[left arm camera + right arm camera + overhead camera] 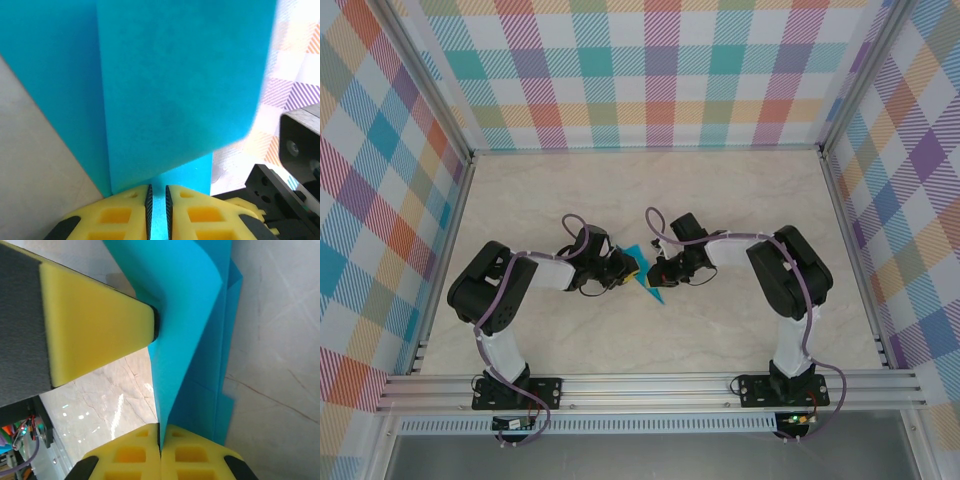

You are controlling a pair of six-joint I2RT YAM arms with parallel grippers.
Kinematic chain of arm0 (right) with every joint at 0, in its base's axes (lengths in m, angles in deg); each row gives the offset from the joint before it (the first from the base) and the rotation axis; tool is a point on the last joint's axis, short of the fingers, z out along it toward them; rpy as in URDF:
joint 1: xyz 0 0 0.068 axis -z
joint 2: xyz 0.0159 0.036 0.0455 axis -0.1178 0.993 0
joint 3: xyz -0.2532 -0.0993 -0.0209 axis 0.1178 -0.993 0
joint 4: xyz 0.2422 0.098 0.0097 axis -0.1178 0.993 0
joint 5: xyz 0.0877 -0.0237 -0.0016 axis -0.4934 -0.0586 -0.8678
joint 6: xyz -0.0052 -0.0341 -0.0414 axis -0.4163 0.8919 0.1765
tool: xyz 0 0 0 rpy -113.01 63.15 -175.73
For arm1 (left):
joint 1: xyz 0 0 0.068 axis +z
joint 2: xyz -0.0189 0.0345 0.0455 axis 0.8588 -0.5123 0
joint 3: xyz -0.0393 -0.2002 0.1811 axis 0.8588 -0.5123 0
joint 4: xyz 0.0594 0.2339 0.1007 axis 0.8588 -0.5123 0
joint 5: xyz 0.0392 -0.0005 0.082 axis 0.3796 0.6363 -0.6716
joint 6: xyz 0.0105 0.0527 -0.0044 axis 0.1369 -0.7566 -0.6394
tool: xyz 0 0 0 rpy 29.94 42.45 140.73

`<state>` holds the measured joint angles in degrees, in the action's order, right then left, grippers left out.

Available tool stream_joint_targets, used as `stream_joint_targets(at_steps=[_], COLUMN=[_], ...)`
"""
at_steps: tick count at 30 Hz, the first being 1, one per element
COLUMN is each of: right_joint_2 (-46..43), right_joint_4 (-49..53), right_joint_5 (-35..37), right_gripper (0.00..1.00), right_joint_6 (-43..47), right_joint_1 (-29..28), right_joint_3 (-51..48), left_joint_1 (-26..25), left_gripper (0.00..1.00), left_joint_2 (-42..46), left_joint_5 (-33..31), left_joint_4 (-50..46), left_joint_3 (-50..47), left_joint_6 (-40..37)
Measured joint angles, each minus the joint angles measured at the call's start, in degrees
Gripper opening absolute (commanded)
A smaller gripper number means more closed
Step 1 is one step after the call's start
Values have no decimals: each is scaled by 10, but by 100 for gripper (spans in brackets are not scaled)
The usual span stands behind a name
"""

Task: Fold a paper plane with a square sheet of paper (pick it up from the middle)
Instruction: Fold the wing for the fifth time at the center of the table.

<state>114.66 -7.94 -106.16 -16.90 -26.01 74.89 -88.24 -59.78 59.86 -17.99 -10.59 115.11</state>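
Note:
The teal sheet of paper is folded into layers with a pointed end and hangs just above the table's middle, between my two grippers. My left gripper is opening at it from the left. In the left wrist view the paper rises from between the pads of that gripper, which stand a narrow slit apart. My right gripper meets it from the right. In the right wrist view its jaws are pressed together on a thin flap of the paper, with a left finger touching the fold above.
The marble-patterned table is walled by plaid panels on three sides. An aluminium rail runs along the near edge by both arm bases. The right arm's black body sits close to the left gripper.

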Motion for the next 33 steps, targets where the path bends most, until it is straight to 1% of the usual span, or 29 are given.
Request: stream_joint_targets(at_steps=[8,16,19,23,26,29,33], right_joint_2=[20,26,26,26,18,5,-1], right_joint_4=[-21,-25,-25,-17,-3,19,39], right_joint_5=[-52,-66,-66,-66,-66,-65,-65], right_gripper=[1,3,8,20,23,23,18], right_joint_6=[-26,-35,-35,-30,-23,-10,7], right_joint_1=[17,21,21,21,21,21,21], right_joint_3=[-2,-2,-2,-2,-2,-2,-2], left_joint_1=[-5,-21,-21,-21,-21,-21,-21], left_gripper=[18,17,16,16,16,16,16], left_joint_2=[0,0,-1,-6,-6,-7,-7], left_joint_5=[14,14,10,9,7,6,5], left_joint_4=[33,38,32,24,14,8,7], left_joint_3=[-12,-12,-12,-10,-5,-2,-2], left_joint_6=[-3,-15,-15,-17,-17,-17,-17])
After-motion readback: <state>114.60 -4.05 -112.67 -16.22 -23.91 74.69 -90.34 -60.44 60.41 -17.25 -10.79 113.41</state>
